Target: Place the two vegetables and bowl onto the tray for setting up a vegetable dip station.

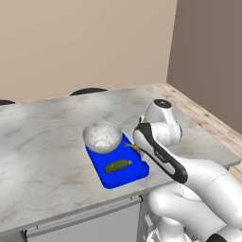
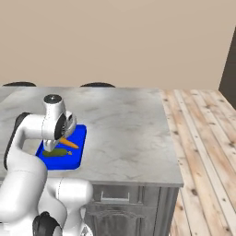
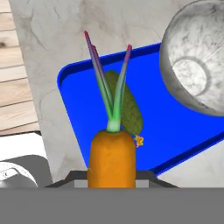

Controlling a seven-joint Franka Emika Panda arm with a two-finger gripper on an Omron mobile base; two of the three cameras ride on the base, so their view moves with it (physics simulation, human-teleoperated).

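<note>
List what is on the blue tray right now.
The tray holds the cucumber and the bowl. The carrot hangs above it in the end effector. Beneath the bowl is hidden.

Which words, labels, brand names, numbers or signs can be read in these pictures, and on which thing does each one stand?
There are none to read. The tray, the bowl, the cucumber, the carrot and the counter all carry no print. The small yellow spot at the cucumber's end in the hand view is a flower tip, not a sign.
</note>
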